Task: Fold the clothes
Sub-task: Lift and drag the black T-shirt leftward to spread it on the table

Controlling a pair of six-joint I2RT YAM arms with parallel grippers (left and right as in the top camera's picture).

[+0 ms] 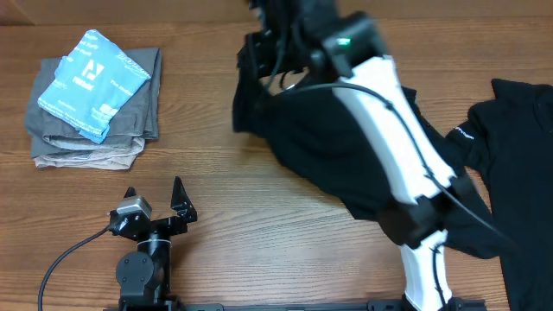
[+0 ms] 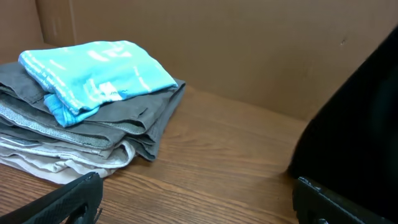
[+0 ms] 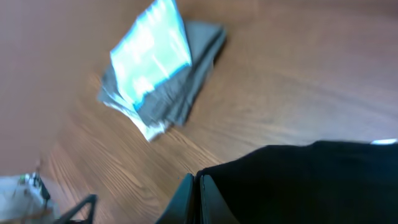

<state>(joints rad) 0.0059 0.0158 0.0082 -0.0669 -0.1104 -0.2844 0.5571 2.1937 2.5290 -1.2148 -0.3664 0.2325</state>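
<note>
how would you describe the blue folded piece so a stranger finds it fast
On the table, look to the far left for a stack of folded grey garments. The light-blue garment lies on top, the only bright piece, with white print, unlike the black clothes.

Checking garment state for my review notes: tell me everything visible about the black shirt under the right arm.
The black shirt is plain, soft, matte fabric, crumpled in a heap rather than folded, lying in the middle of the table under the right arm. Its far-left edge is pinched in the shut right gripper. On the right it meets another black garment; the boundary is unclear.
</note>
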